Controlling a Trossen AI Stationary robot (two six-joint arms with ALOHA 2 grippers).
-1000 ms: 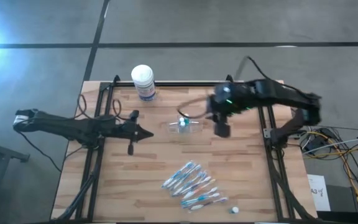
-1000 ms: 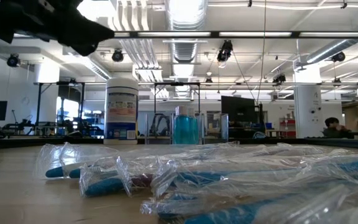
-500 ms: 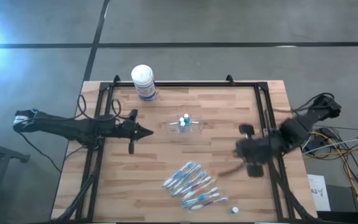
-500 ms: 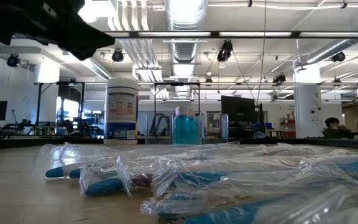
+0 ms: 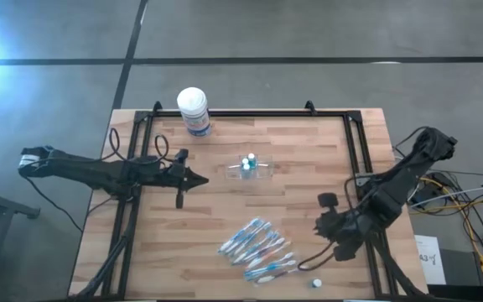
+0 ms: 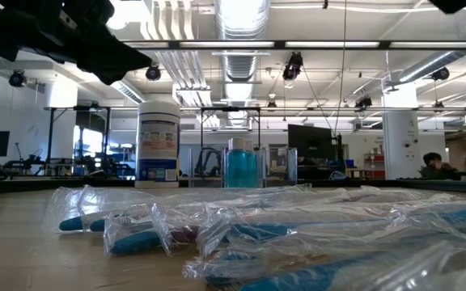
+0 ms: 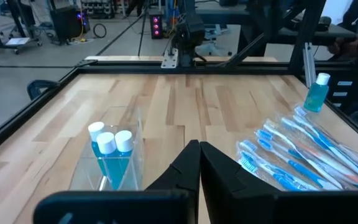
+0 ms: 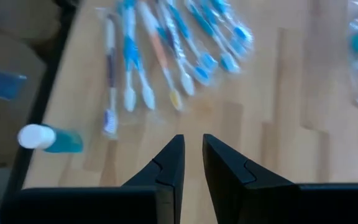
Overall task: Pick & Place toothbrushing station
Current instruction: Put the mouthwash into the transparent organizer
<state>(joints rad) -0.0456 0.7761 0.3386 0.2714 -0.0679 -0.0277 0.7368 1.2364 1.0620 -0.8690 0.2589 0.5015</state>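
Observation:
A small clear cup (image 5: 248, 166) stands upright at the table's middle. Three white-capped blue tubes (image 7: 109, 142) stand in it, caps up. Several wrapped blue-white toothbrushes (image 5: 258, 250) lie in a heap on the table near the front edge. One more white-capped tube (image 5: 315, 283) stands upright to their right; it also shows in the right wrist view (image 8: 45, 138). My left gripper (image 5: 198, 178) is shut and empty, left of the cup. My right gripper (image 5: 319, 226) hovers right of the toothbrushes, its fingers a narrow gap apart (image 8: 191, 142), and it holds nothing.
A white-lidded canister with a blue label (image 5: 193, 111) stands at the table's far left. A black frame rail (image 5: 359, 168) runs along the table's edges. Bare wood lies between the cup and the toothbrushes.
My right gripper has swung away from beside the cup, toward the table's right and near edges, and now hangs right of the toothbrushes. The cup, tubes and toothbrushes have stayed where they were.

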